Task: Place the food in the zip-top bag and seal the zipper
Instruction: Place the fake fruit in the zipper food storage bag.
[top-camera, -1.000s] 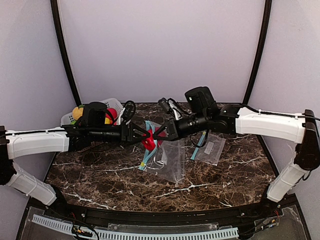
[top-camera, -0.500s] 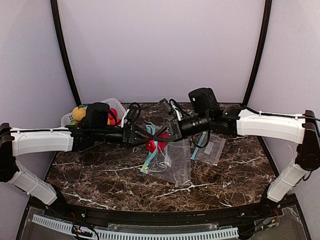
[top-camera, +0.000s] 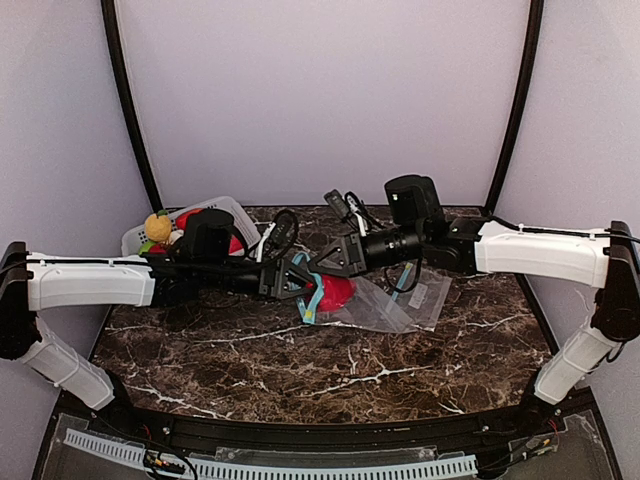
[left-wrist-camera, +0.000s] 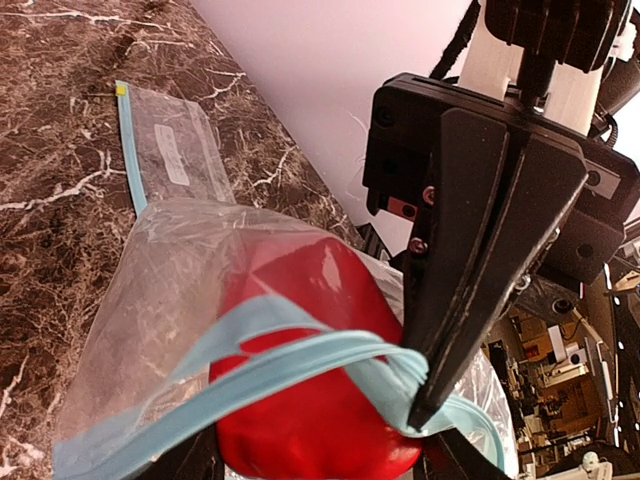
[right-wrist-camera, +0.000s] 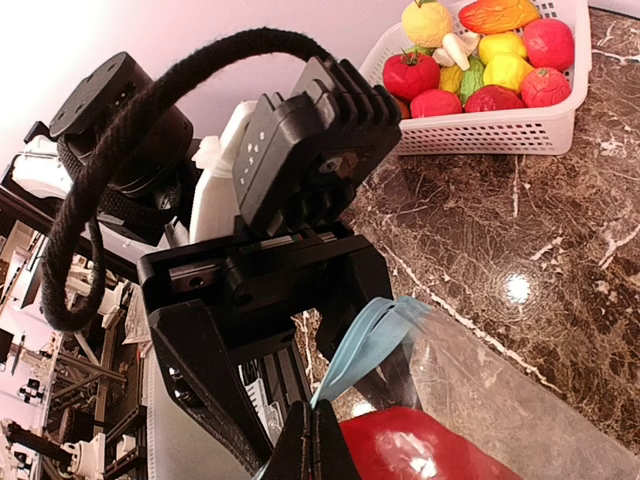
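Note:
A red toy pepper (top-camera: 337, 292) sits inside the mouth of a clear zip-top bag (top-camera: 380, 306) with a light blue zipper strip (top-camera: 313, 300). My left gripper (top-camera: 300, 287) reaches into the mouth, its fingers on either side of the pepper (left-wrist-camera: 310, 400). My right gripper (top-camera: 328, 264) is shut on the zipper strip (right-wrist-camera: 365, 345) and holds the mouth up off the table. In the left wrist view its black fingers pinch the strip (left-wrist-camera: 250, 380) beside the pepper. More toy food fills the white basket (top-camera: 232, 212) at the back left.
A second clear bag (top-camera: 425, 294) with a blue zipper lies flat on the marble table (top-camera: 330, 370), right of the held bag, under my right arm. The basket (right-wrist-camera: 500, 130) holds red, yellow, orange and green toys. Purple walls enclose the back and sides.
Both grippers have moved right together. The bag, hanging crumpled before, now stretches out to the right with the red pepper deeper in its mouth. The left arm has reached further.

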